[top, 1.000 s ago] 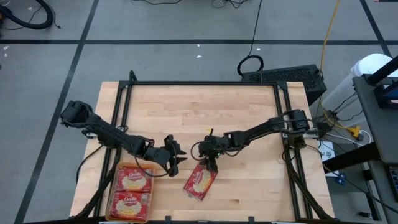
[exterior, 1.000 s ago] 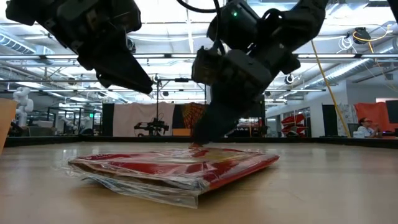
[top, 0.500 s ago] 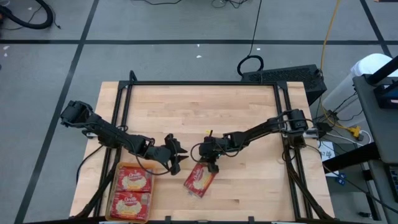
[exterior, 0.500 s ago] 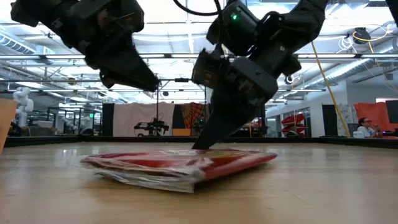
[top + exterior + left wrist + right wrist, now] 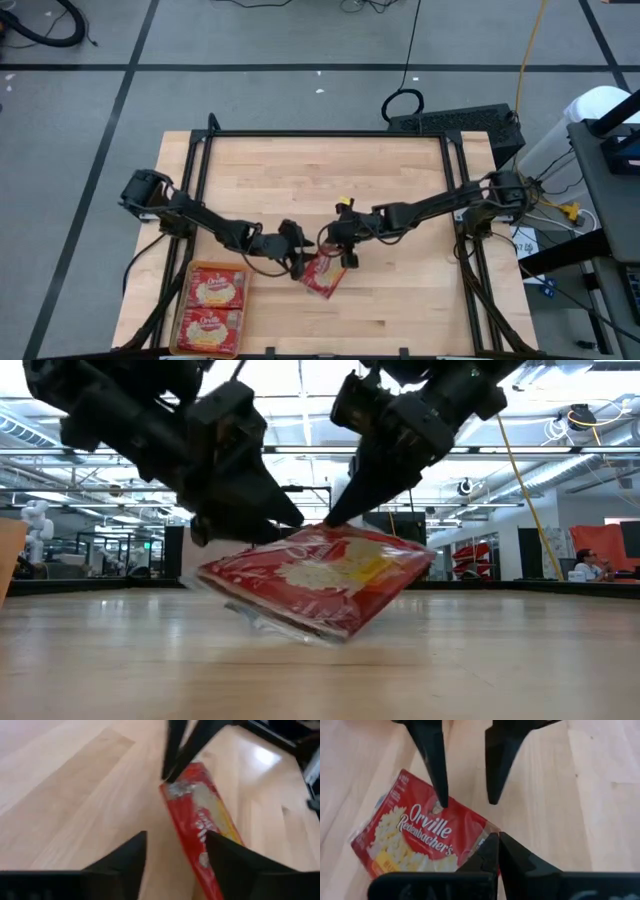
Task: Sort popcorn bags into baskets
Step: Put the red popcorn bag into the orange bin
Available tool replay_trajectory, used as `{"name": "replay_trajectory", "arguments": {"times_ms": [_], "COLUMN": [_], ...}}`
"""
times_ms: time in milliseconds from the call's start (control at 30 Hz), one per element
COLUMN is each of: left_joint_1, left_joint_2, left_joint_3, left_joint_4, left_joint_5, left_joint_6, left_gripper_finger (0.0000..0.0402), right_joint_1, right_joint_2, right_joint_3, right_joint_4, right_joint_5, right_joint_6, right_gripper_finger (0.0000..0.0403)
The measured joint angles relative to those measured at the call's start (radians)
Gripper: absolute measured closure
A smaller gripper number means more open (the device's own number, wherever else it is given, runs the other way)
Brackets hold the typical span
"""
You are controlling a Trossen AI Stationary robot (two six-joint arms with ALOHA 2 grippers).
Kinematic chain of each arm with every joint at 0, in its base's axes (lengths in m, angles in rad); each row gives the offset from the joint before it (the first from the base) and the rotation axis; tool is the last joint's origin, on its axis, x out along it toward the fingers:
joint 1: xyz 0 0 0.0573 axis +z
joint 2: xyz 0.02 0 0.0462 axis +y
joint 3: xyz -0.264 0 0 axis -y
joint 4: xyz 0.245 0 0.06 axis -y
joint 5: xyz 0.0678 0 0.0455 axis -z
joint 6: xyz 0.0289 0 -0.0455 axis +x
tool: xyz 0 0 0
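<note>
Lifted at one edge since a second ago, a popcorn bag (image 5: pixel 320 582) now tilts off the table (image 5: pixel 400 180), pinched by the right gripper (image 5: pixel 347 258). Closing in from the other side, the left gripper (image 5: pixel 302 262) has fingers (image 5: pixel 125 857) spread beside the bag. Two bags already lie in the orange basket (image 5: pixel 183 318); this one remains unsorted.

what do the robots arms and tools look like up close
Both arms are dark, jointed and slender, with loose black cables trailing near their bases. The left tool and right tool each end in two matte black fingers tapering to blunt points. A small yellow marking shows on the right tool.
</note>
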Motion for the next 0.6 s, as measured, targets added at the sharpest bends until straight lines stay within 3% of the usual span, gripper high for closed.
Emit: {"name": "replay_trajectory", "arguments": {"times_ms": [167,300,433,600], "left_joint_1": [0.023,0.037,0.063,0.106], "left_joint_2": [0.011,0.01,0.01,0.01], "left_joint_3": [0.0,0.0,0.0,0.0], "left_joint_4": [0.009,0.076,0.091,0.082], "left_joint_5": [0.042,0.164,0.205,0.217], "left_joint_6": [-0.036,0.01,0.036,0.079], "left_gripper_finger": [0.0113,0.0093,0.0149,0.0294], "right_joint_1": [0.0,0.0,0.003,0.007], "right_joint_2": [-0.031,-0.035,-0.039,-0.038], "right_joint_3": [0.0,0.0,0.0,0.0], "right_joint_4": [-0.015,-0.005,0.003,0.021], "right_joint_5": [0.041,0.055,0.133,0.179], "right_joint_6": [-0.023,-0.068,-0.117,-0.152], "right_gripper_finger": [0.0403,0.0403,0.0403,0.0403]}}
